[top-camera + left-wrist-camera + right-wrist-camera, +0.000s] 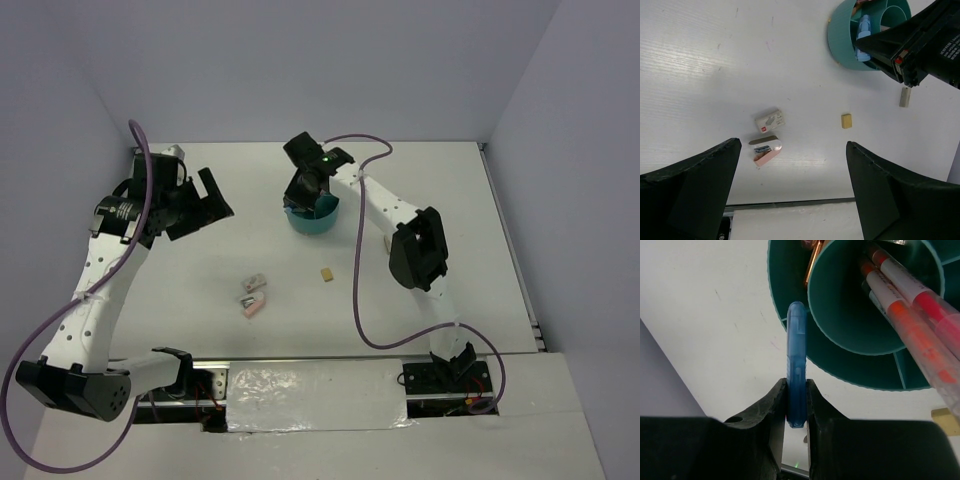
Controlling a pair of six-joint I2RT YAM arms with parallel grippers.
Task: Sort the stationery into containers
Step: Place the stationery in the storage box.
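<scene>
- My left arm (88,290): white links, black joints, purple cable (141,150) looping alongside.
- My right arm (383,208): same white-and-black build, green light (327,158) at the wrist.
- My right gripper (796,386): matte black fingers (771,412).

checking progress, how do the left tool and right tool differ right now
The left tool is open and empty; the right tool is shut on a blue capsule piece. The left tool hangs over the table, apart from the teal tub; the right tool is at the tub's edge. Both are black.
</scene>
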